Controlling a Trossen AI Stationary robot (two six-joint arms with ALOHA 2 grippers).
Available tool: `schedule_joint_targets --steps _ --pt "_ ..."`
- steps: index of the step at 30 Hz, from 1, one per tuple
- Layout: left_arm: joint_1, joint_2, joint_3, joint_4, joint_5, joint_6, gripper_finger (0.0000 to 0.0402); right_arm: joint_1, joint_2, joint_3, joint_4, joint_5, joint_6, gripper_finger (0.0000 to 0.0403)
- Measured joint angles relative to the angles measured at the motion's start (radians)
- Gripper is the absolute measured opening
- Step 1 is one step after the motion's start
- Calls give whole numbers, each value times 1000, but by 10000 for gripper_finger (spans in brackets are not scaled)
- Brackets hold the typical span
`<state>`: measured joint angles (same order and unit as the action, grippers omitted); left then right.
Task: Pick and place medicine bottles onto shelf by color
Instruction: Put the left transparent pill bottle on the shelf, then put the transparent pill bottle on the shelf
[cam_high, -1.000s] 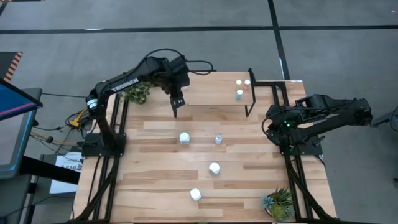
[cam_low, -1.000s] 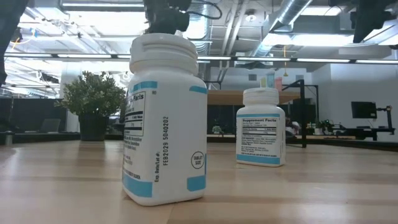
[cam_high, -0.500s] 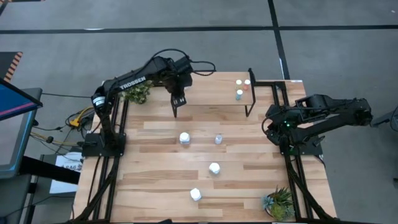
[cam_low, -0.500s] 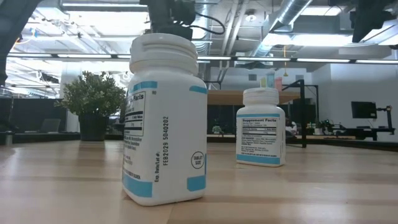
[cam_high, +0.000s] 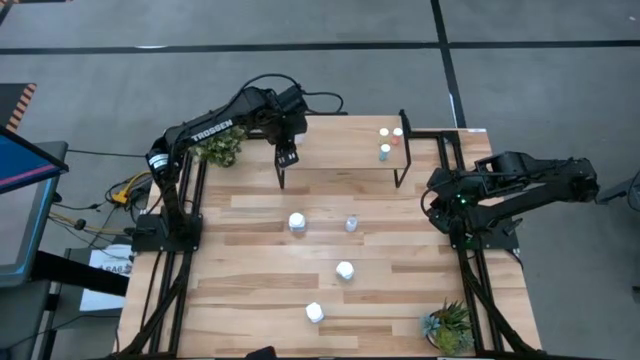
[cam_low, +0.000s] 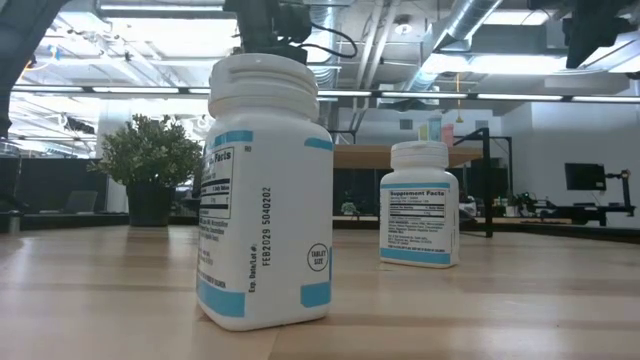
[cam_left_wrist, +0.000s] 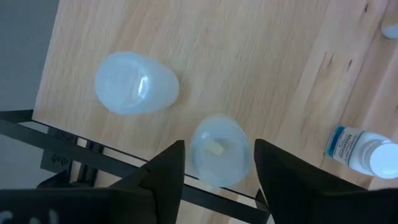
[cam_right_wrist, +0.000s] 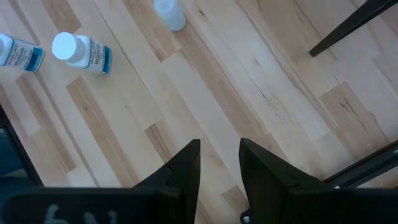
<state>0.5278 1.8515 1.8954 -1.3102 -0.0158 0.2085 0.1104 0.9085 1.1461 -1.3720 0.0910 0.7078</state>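
Note:
My left gripper (cam_left_wrist: 219, 163) hangs over the left end of the shelf (cam_high: 340, 150), fingers pointing down and open. A small pale-blue bottle (cam_left_wrist: 219, 149) stands on the shelf top by its near edge, between the fingers with a thin gap on each side. A second pale-blue bottle (cam_left_wrist: 137, 83) stands beside it. Three small bottles (cam_high: 388, 140) stand at the shelf's right end. White bottles (cam_high: 297, 221) (cam_high: 345, 270) (cam_high: 314, 313) and a pale-blue one (cam_high: 351, 224) stand on the table. My right gripper (cam_right_wrist: 219, 158) waits open above the table's right side.
A potted plant (cam_high: 220, 150) stands at the far left corner behind my left arm, and another (cam_high: 447, 325) at the near right corner. The shelf's black legs (cam_high: 403, 170) stand on the far part of the table. Bare wood lies between the scattered bottles.
My left gripper has shifted a little toward the far edge, over the shelf's left end. The bottles on the table and my right arm have kept still.

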Motion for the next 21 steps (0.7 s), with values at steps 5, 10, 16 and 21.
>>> schedule_joint_targets --steps 5,10,16,21 --pt "0 0 0 0 -16 -1 204 0 0 0 0 0 0 134" --pt "0 0 18 -10 -26 -2 212 0 0 0 0 -5 1 134" --pt "-3 0 121 -51 -26 -19 213 0 0 0 -1 -10 2 134" --pt "-28 0 235 -100 -20 -51 213 0 0 0 -4 -10 2 134"
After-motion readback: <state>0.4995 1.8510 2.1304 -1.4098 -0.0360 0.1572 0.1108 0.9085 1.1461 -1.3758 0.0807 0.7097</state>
